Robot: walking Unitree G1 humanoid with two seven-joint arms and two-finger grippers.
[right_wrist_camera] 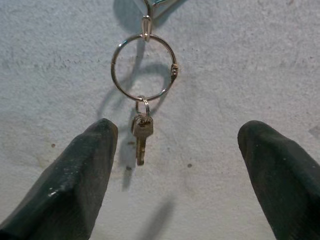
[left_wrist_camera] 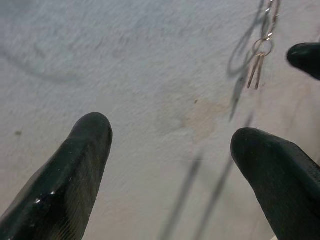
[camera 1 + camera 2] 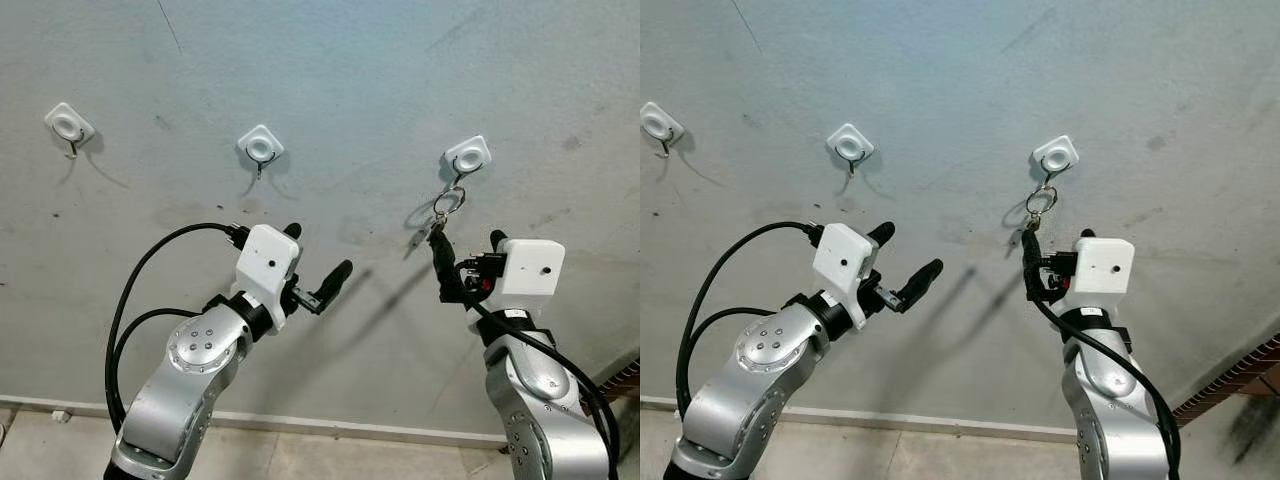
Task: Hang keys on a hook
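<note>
Hanging from the rightmost hook (image 3: 465, 160) on the grey wall (image 3: 340, 80), the keys (image 1: 140, 135) are a small dull-metal bunch on a little split ring, which is linked through a large silver key ring (image 1: 144, 67). That big ring sits over the hook's wire, and the keys dangle straight down from it, their long axis vertical, blades pointing at the floor.

The right gripper (image 1: 175, 170) is just below them, its two black fingers spread wide apart and holding nothing; the keys hang between and slightly beyond the fingertips, nearer one finger than the other, touching neither. From the head views that gripper points up at the wall right under the ring.

The left gripper (image 3: 325, 285) is raised well off to the side of the right one, its fingers also parted and empty, aimed at bare wall; the keys and their shadow show far past one of its fingertips.

Two more white hooks (image 3: 260, 148) (image 3: 68, 125) sit along the wall beyond the left gripper, each with nothing on it.
</note>
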